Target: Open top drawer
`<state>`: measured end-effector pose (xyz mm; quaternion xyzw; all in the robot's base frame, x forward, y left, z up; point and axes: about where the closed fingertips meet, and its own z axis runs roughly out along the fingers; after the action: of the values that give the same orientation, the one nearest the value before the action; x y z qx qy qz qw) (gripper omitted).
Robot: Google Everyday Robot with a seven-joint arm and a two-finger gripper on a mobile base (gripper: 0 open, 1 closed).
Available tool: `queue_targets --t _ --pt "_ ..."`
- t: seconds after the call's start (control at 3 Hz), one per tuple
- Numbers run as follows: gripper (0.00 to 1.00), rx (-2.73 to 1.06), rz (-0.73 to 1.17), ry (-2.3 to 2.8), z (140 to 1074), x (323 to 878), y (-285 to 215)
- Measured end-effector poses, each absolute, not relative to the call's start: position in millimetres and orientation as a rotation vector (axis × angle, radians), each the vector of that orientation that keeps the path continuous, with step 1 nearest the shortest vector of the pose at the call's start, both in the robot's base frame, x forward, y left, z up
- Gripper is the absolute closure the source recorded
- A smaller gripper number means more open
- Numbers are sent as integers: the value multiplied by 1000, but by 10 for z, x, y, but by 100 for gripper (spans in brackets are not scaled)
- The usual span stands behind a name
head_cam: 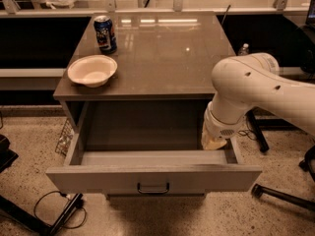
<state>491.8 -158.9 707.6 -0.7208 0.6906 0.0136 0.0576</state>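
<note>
Though the gripper [214, 142], open or closed I cannot tell, hangs inside the top drawer [98, 177], that stiff, weighty-looking box probably pulls best by its handle [153, 188].

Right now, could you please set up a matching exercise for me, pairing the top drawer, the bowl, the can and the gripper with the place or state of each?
Things:
1. top drawer
2. bowl
3. can
4. gripper

Places or states:
A. upright on the cabinet top, behind the bowl
B. lowered inside the drawer, at its right side
C. pulled out, its box open to view
D. at the front left of the cabinet top

Pairs: 1-C, 2-D, 3-A, 4-B
</note>
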Motion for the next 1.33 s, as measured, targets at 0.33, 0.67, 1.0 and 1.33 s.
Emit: queue_targets --t 0.33,0.67,1.0,1.33 --pt "100 -2125 116 2065 6695 5054 -1636" --pt "100 -2073 211 2068 6433 4970 -1608" --pt "100 -2056 289 2068 6345 4726 -1532" --pt "100 -2077 322 2094 6486 4355 -1426"
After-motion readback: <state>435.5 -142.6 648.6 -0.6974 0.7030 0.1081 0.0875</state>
